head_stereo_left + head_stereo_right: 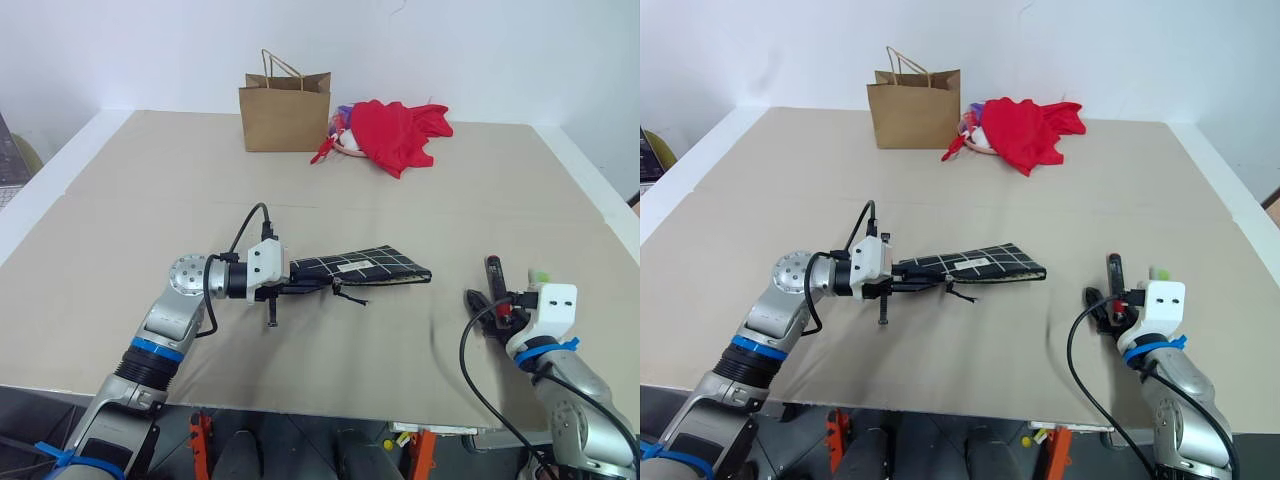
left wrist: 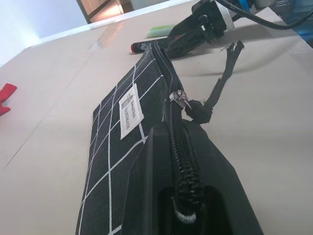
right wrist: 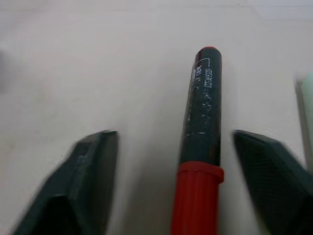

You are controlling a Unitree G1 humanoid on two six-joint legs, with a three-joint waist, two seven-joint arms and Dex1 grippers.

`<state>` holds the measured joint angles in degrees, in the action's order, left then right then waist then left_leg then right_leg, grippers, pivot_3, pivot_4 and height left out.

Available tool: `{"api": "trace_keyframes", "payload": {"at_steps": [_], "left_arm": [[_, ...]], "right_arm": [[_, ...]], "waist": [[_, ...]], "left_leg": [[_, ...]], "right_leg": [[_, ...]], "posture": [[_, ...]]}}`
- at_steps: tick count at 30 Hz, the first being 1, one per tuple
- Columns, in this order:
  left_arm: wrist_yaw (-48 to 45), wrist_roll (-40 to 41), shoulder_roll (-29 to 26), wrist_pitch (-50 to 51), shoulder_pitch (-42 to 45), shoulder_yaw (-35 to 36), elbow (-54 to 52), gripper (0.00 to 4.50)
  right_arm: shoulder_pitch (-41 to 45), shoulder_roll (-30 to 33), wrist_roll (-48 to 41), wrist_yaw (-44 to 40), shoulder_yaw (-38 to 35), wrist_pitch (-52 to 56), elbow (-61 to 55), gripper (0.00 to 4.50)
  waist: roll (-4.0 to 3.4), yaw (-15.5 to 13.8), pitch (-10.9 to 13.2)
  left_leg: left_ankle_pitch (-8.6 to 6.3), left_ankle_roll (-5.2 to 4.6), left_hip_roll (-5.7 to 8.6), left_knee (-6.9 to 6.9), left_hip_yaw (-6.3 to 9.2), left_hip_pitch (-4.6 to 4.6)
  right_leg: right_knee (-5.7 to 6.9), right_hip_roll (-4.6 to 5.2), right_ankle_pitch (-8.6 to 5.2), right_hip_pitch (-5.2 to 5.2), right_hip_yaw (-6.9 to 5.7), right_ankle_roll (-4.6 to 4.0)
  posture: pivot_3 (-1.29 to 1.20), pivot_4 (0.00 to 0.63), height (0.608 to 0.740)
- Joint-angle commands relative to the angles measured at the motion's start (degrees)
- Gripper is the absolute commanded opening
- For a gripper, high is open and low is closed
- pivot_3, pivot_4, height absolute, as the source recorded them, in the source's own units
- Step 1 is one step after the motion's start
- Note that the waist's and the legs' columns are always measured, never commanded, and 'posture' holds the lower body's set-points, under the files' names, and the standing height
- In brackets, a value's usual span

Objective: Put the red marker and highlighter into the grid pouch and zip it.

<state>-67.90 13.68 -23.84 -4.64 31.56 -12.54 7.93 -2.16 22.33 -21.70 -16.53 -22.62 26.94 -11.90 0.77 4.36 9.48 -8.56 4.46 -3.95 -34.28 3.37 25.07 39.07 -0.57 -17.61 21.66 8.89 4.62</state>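
Right of the grid pouch [image 1: 362,267], the red marker [image 3: 199,166] lies between the right gripper's [image 3: 188,161] parted fingers, the highlighter [image 1: 540,274] just beyond. Left gripper [image 1: 300,285] clenches the pouch's end. Behind it stand a paper bag [image 1: 285,112] and red cloth [image 1: 400,130].

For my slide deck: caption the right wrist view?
Open right gripper fingers straddling the red marker lying on the table.
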Motion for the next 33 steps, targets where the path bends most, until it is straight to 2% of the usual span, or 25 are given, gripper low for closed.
{"api": "trace_keyframes", "payload": {"at_steps": [1, 4, 8, 11, 16, 20, 25, 33], "left_arm": [[0.6, 0.6, -0.1, 0.1, 0.3, 0.7, -2.6, 0.0], [0.7, 0.6, -0.1, 0.3, 0.5, 0.7, -2.6, 0.0], [0.9, 1.8, 0.2, 1.6, 0.6, 1.4, -2.8, 0.0], [-0.5, 2.8, -0.5, 2.4, -0.2, 1.3, -3.6, 0.0], [-2.7, 4.5, -1.4, 3.8, -0.9, 0.9, -5.3, 0.0], [-3.4, 4.8, -1.5, 4.0, -1.2, 0.8, -5.6, 0.0], [-3.3, 4.8, -1.5, 3.6, -1.2, 0.5, -5.3, 0.0], [-3.0, 5.0, -1.6, 4.1, -2.0, 0.5, -7.0, 0.0]], "right_arm": [[-1.0, -1.6, -0.1, 0.9, 2.3, 2.0, -1.7, 2.08], [-1.3, -2.0, 0.0, 1.5, 2.6, 2.7, -2.6, 0.58], [-0.7, 1.2, 1.5, -1.0, 4.1, 1.3, -4.9, 0.57], [2.9, 7.5, -0.6, -10.2, 4.9, -1.9, -6.8, 0.57], [9.4, 23.3, -10.0, -38.3, 4.4, -7.9, -8.4, 0.57], [8.5, 31.2, -13.8, -51.5, 5.8, -8.1, -9.0, 0.57], [6.4, 34.8, -13.1, -58.3, 6.7, -9.3, -7.3, 0.57], [8.7, 35.3, -9.3, -58.7, 7.0, -11.7, -0.4, 0.57]], "waist": [[0.0, 0.0, 0.0], [0.0, 0.0, 0.0], [0.0, 0.1, 0.0], [-0.08, 0.3, 0.1], [-0.39, 0.2, 0.3], [-0.11, -0.3, 0.3], [-0.1, -0.4, 0.3], [-0.08, -0.3, 0.3]], "left_leg": [[0.0, 0.0, 0.0, 0.0, 0.0, 0.0], [0.0, 0.0, 0.0, 0.0, 0.0, -0.01], [0.0, 0.0, 0.0, 0.0, 0.0, -0.02], [0.0, 0.0, 0.0, 0.0, -0.02, -0.01], [0.02, -0.03, 0.03, -0.02, -0.05, 0.0], [-0.03, -0.1, 0.03, 0.05, 0.12, -0.01], [-0.04, -0.09, 0.13, 0.0, 0.12, 0.06], [0.02, -0.03, 0.13, -0.13, 0.12, -0.01]], "right_leg": [[0.0, 0.0, 0.0, 0.0, 0.0, 0.0], [0.0, 0.0, 0.0, -0.01, 0.0, 0.0], [0.0, 0.0, 0.0, -0.01, 0.0, -0.01], [0.0, 0.0, 0.0, 0.0, 0.01, 0.0], [0.0, 0.03, 0.0, 0.0, 0.04, 0.05], [-0.03, 0.01, -0.14, -0.13, -0.14, 0.0], [-0.09, 0.15, -0.18, -0.15, -0.16, 0.04], [-0.07, 0.14, -0.06, -0.22, -0.16, 0.11]], "posture": [[0.0, 0.15, 0.739], [0.0, 0.15, 0.739], [0.0, 0.15, 0.739], [0.0, 0.15, 0.739], [0.0, 0.15, 0.739], [0.0, 0.15, 0.739], [0.0, 0.15, 0.739], [0.0, 0.15, 0.739]]}}
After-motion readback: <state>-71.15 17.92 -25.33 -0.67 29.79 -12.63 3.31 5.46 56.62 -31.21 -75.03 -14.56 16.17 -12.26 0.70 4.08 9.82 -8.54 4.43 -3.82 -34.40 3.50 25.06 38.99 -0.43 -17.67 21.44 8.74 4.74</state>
